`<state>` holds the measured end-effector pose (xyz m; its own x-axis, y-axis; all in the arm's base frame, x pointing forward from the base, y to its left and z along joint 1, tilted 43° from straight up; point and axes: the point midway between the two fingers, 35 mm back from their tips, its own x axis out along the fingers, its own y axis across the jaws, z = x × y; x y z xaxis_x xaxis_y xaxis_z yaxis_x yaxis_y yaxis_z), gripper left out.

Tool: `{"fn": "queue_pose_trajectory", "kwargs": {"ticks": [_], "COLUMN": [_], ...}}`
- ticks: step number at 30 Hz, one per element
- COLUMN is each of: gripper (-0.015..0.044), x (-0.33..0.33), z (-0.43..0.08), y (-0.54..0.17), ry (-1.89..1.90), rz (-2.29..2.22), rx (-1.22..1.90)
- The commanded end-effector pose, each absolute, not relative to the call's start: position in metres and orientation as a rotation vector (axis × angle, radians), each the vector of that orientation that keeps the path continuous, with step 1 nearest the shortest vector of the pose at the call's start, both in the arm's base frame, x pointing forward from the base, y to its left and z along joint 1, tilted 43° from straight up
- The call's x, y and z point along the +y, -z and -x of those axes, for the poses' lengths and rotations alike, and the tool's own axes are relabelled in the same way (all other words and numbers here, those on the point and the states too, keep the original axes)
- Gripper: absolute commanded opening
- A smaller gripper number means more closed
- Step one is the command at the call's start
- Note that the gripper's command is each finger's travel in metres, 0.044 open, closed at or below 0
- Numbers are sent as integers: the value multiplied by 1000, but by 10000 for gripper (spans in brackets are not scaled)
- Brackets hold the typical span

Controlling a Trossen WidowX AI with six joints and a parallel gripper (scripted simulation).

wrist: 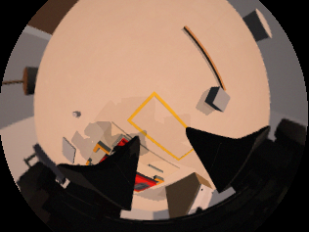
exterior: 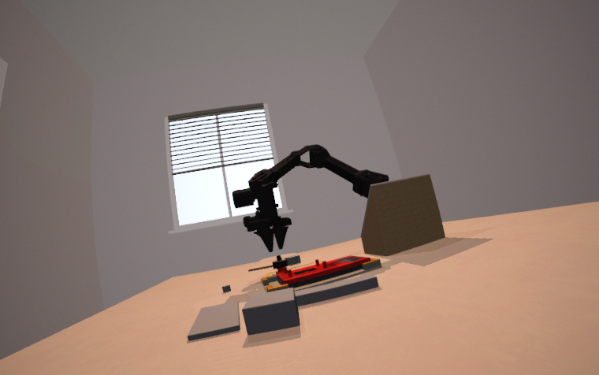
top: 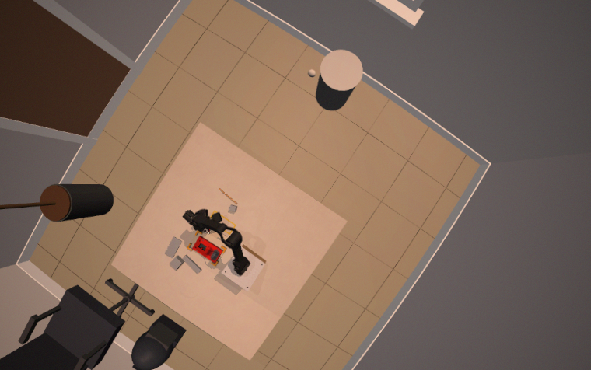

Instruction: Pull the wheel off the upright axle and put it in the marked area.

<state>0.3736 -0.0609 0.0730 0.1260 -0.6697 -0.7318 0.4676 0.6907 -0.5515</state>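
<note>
The wheel (exterior: 280,264) is small and black and sits on the upright axle (exterior: 278,257) at the end of the red board (top: 207,249) (exterior: 338,265) (wrist: 144,181). The arm largely covers it in the top view, and I cannot make it out in the wrist view. My gripper (exterior: 275,250) (wrist: 162,135) is open and empty, pointing down. In the exterior view its fingertips appear a little above the axle top; the depth between them is unclear. The marked area is a yellow outline (top: 228,221) (wrist: 142,107) on the table, partly behind the arm in the top view.
A grey block (top: 232,208) (exterior: 292,259) (wrist: 222,99) and a thin brown strip (top: 227,195) (wrist: 207,55) lie beyond the marked area. A grey plate (exterior: 216,318), a thick block (exterior: 270,314) and a long bar (exterior: 340,289) flank the board. A brown panel (exterior: 404,216) stands near the arm base.
</note>
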Motion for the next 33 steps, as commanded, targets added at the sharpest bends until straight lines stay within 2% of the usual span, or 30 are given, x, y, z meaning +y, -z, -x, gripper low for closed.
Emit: {"fn": "queue_pose_trajectory", "kwargs": {"ticks": [1,10,23,33], "gripper": [300,300,300,300], "x": [-17,44,44,7], "z": [-372,-358,-361,-369], "y": [-54,-29,-25,17], "ry": [683,444,444,445], "rz": [387,717,716,718], "rx": [1285,1413,1413,1412]}}
